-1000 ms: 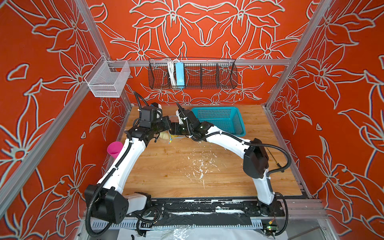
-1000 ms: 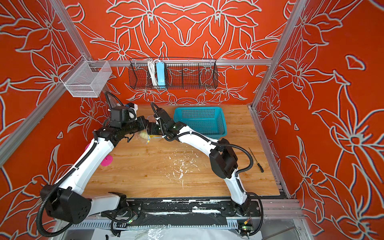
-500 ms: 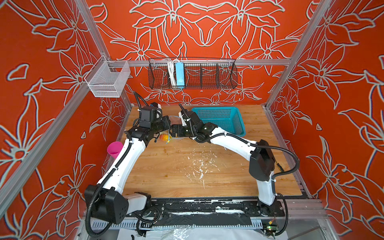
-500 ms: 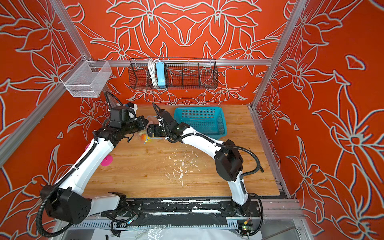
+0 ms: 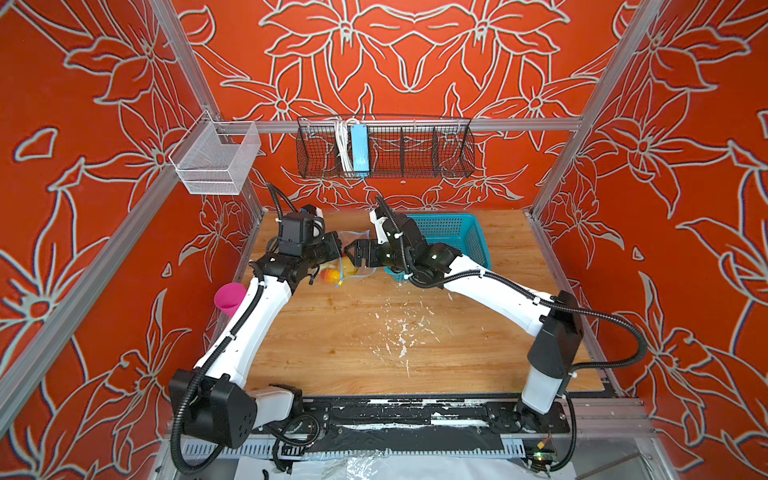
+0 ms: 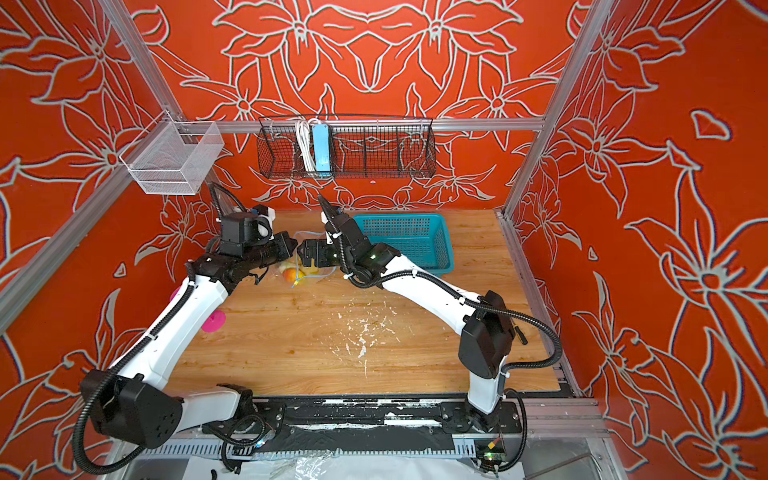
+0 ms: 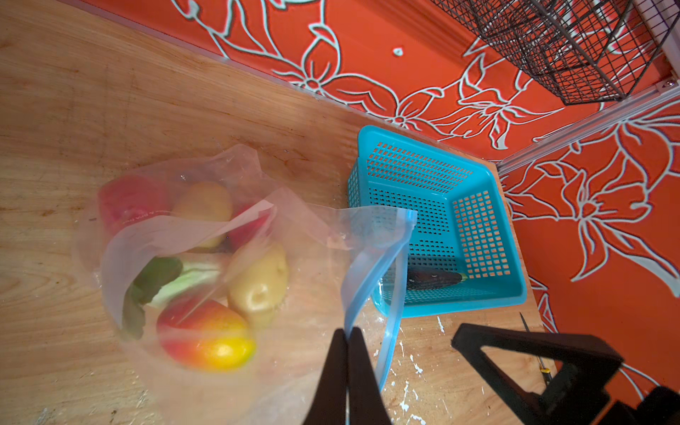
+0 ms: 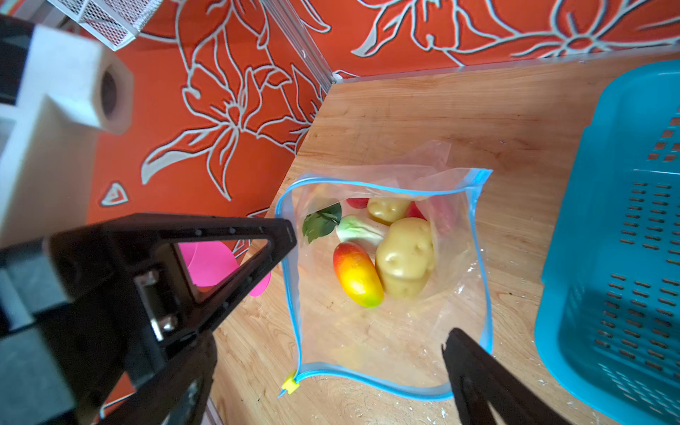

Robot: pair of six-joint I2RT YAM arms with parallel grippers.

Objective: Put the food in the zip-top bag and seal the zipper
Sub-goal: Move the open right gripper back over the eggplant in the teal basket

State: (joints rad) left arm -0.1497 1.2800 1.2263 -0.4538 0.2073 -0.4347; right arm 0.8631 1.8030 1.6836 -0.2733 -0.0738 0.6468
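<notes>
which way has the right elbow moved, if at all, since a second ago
Yes. The right elbow has swung right, away from the white scuffs mid-table, toward the right wall.

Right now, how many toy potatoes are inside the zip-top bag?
2. A larger potato lies beside the mango; a smaller potato sits deeper in the zip-top bag. Others could be hidden.

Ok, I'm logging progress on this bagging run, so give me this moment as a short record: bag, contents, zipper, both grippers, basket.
bag: clear zip-top bag, bottom on the table beside the teal basket, mouth open
contents: mango, potatoes, leafy green, red pieces
zipper: unsealed
left gripper: jaws shut on the zipper edge
right gripper: jaws open over the bag mouth, holding nothing
basket: one dark item inside
</notes>
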